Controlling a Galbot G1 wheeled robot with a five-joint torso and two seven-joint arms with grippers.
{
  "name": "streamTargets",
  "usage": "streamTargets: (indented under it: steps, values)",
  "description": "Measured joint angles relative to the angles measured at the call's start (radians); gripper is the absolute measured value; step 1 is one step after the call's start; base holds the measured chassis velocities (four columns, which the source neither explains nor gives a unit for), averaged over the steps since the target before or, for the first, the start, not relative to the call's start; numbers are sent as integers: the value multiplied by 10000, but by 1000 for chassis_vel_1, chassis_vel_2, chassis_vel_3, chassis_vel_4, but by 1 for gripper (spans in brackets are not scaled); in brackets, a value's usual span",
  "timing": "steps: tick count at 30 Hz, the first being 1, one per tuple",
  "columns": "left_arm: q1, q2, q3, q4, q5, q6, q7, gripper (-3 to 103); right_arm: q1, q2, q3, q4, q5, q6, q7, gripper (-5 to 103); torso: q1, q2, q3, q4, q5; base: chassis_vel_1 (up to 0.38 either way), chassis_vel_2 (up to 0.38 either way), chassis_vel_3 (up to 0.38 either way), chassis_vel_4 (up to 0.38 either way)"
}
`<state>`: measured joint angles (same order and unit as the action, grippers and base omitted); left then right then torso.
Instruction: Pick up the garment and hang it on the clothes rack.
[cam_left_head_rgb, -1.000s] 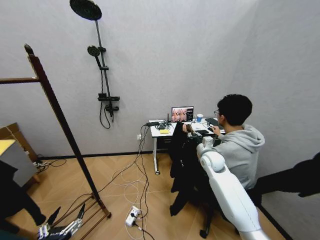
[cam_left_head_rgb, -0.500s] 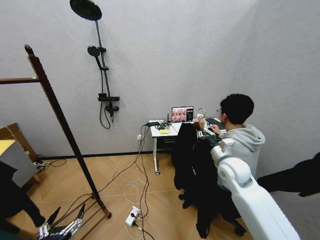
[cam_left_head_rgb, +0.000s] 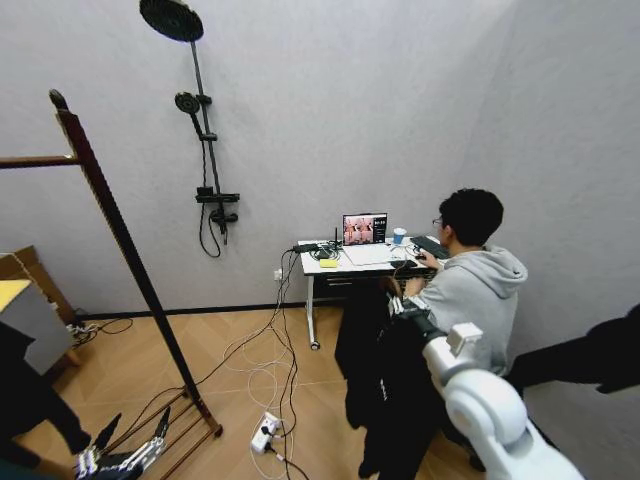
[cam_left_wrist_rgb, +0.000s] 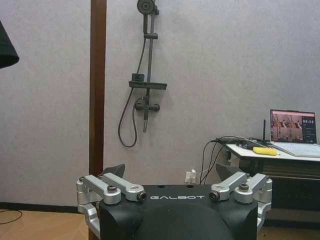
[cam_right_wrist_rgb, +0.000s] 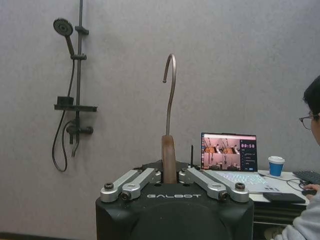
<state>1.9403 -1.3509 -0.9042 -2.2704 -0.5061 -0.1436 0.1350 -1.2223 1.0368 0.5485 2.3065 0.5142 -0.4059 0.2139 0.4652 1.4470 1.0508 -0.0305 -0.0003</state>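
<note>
One right gripper (cam_right_wrist_rgb: 169, 176) clamps hanger (cam_right_wrist_rgb: 169, 159), garment (cam_left_head_rgb: 385, 385) half-hidden.

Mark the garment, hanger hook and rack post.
garment (cam_left_head_rgb: 385, 380), head view, black front panel below the right gripper.
hanger hook (cam_right_wrist_rgb: 171, 85), right wrist view, metal shank under the curve.
rack (cam_left_head_rgb: 120, 235), head view, middle of the slanted post.

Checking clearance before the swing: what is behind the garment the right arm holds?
Behind the garment: a seated person and a desk with a laptop. Chair and desk legs are mostly covered. Right gripper clamps the hanger.
</note>
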Motion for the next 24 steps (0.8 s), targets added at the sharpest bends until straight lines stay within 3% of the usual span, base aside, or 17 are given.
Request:
streamTargets:
  steps: [13,24]
  values:
    - [0,0,0,0,0,0,0,100,-174,661,42,-325,-350,232,-290,9,2,-3,2,-1,2,0,0,0,0]
    - [0,0,0,0,0,0,0,100,-266,757,-74,-459,-479,354,-454,9,2,-3,1,-1,2,18,20,16,17]
